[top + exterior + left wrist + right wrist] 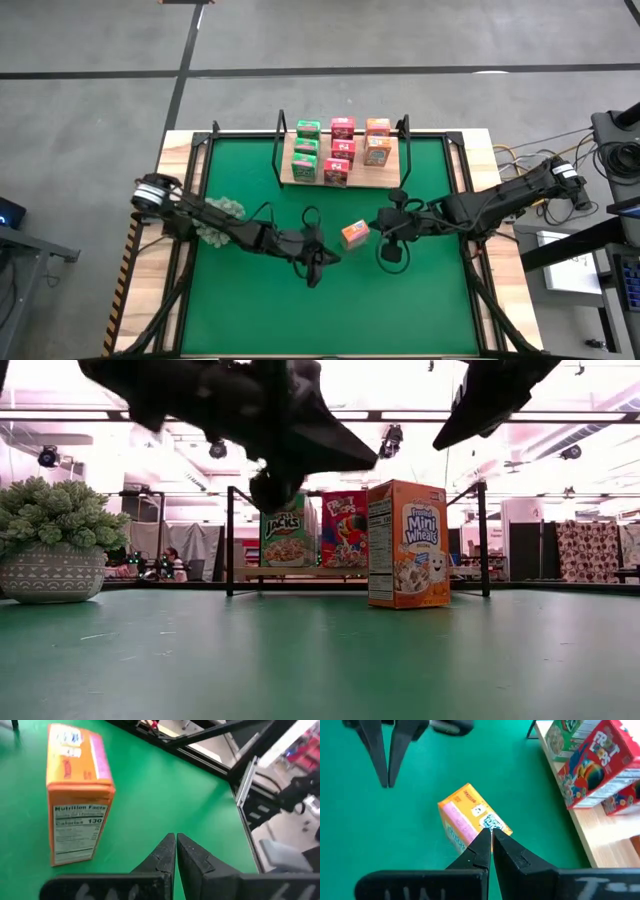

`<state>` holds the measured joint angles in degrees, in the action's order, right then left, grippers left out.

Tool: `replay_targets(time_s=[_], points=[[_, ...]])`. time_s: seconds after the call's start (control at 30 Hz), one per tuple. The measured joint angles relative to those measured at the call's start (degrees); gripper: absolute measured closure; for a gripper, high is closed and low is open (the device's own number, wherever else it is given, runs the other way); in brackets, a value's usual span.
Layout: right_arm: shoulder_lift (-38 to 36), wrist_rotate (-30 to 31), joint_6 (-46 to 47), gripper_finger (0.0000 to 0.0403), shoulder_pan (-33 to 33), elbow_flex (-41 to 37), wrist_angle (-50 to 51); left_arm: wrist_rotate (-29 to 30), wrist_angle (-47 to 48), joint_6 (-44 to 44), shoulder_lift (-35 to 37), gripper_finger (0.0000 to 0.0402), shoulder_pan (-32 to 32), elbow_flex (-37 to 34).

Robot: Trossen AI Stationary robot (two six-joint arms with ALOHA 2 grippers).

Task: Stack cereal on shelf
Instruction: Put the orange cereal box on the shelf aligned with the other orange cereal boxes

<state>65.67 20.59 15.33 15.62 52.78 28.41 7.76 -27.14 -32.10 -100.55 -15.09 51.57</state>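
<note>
Eight small printed cereal boxes (339, 150) sat on light wooden shelf board (385, 181); ninth, orange box (354, 234), stood on green mat (420, 300). Left gripper (322, 257) and right gripper (378, 226) both clenched, empty.

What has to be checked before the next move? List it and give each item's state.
1. Last orange box standing upright on the green mat, touched by neither gripper: ok.
2. Right gripper open for a grasp: not ok; it is shut, close to the box.
3. Left gripper clear of the box: ok; it is shut and beside the box, apart from it.
4. Free slot on the shelf: ok; bare board shows in front of the two orange boxes on the shelf.
5. All shelved boxes sitting square: cannot tell.
</note>
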Motion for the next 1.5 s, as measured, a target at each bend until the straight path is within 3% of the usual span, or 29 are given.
replay_targets(time_s=[0.27,0.43,0.7,1.03,1.3,1.5], points=[[0.0,-2.6,-4.1,0.0369,-0.7,1.8,0.0,7.7,9.7,6.7,7.0,0.0402,-2.4,0.0],[0.0,-8.7,-7.2,0.0313,-2.4,3.8,-0.2,12.2,14.4,11.7,11.5,0.0402,-3.1,0.0],[0.9,-10.3,-16.0,0.0213,-5.2,4.3,-1.1,15.2,15.8,18.5,15.6,0.0402,-3.3,0.0],[5.5,-20.1,-23.1,0.0131,-8.7,4.3,-2.3,15.9,16.2,19.9,16.1,0.0402,-3.3,0.0],[10.8,-20.6,-24.5,0.0093,-10.3,4.2,-2.9,15.9,16.2,19.9,16.1,0.0402,-3.3,0.0],[13.6,-20.6,-25.4,0.0095,-11.4,4.2,-3.3,15.9,16.2,19.8,16.0,0.0402,-3.3,0.0]])
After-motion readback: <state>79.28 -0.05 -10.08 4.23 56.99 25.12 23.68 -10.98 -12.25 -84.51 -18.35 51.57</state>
